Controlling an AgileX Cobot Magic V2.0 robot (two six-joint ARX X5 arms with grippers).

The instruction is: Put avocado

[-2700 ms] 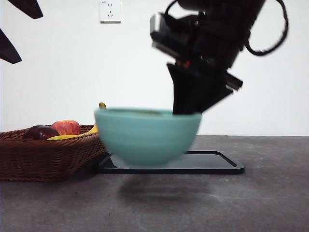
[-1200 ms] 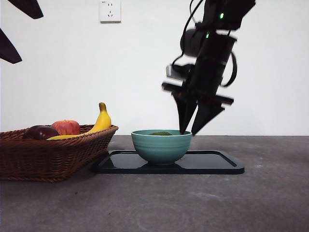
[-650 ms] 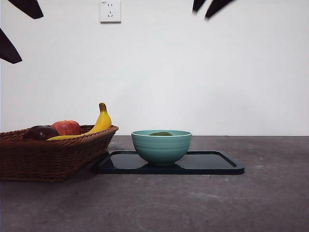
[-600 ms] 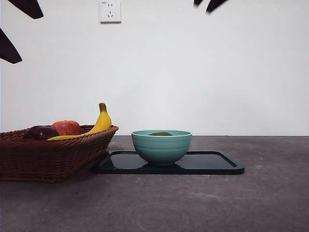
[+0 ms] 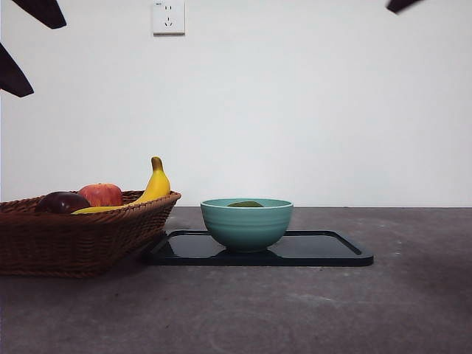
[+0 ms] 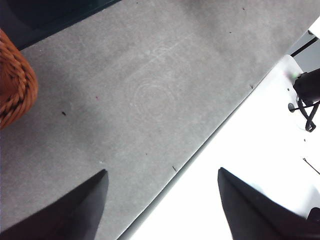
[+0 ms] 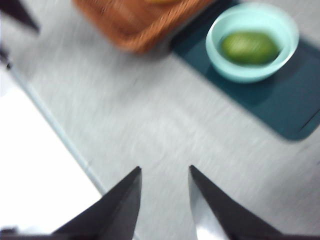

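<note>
Grey table (image 5: 413, 295), avocado (image 7: 249, 48) in bowl (image 5: 247, 223).

Only the top of the avocado (image 5: 245, 204) is seen above the bowl (image 5: 246, 225) rim in the front view; the right wrist view is blurred, and the basket (image 7: 141, 21) is cut off there

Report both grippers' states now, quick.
Left gripper: open, holding nothing, over bare table beside the basket.
Right gripper: open, empty, high above the table; the avocado lies in the bowl.
</note>
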